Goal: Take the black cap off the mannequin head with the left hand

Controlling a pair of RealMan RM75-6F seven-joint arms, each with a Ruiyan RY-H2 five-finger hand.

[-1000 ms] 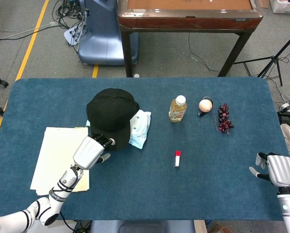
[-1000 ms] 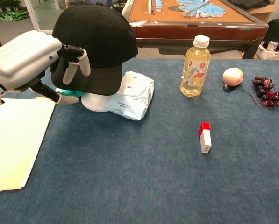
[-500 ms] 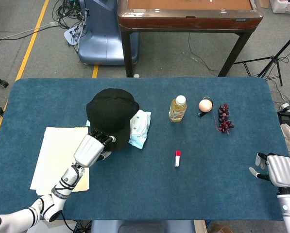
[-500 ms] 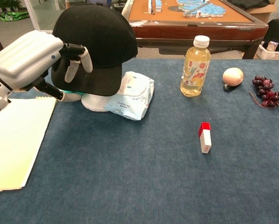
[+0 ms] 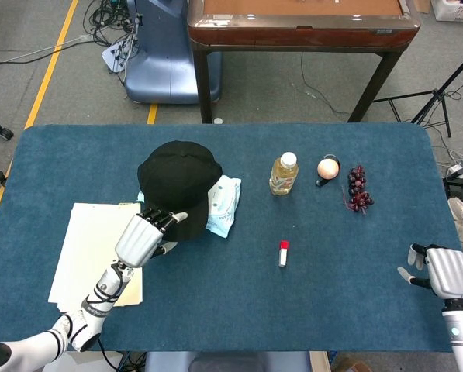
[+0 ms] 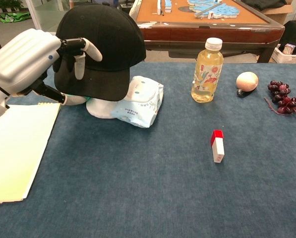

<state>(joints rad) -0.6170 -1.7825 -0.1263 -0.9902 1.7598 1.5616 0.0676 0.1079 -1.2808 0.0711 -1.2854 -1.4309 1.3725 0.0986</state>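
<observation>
- The black cap [image 6: 100,47] sits on the white mannequin head [image 6: 102,107], towards the left side of the blue table [image 5: 239,302], with its brim dipping on my side. A pale blue wipes packet [image 6: 143,101] leans against the head's right flank.
- My left hand [image 6: 26,59] is up against the cap's near-left edge. The fingers [image 6: 90,48] lie spread over the outside of the fabric and nothing is clamped, so I read this hand as open and only touching the cap. The thumb I cannot place for sure; it seems to sit low, by the rim.
- To do this step well, I judge the thumb should go under the rim while the fingers press on top, so the edge is pinched between them rather than just brushed.
- I would close slowly and watch the chest view for the fabric to pucker. That would tell me the grip has taken.
- The lift should go up and a little towards me, tipping the cap off the crown. Dragging it sideways could topple the mannequin head or shove the wipes packet.
- The cream paper pad [image 5: 88,252] lies just below the hand, and I would keep my wrist from snagging it.
- My right hand [image 5: 447,271] rests at the near right corner of the table, holding nothing, fingers loosely apart. It has no part here.
- The drink bottle [image 6: 207,70] stands well apart from the cap, out of the lift's path.
</observation>
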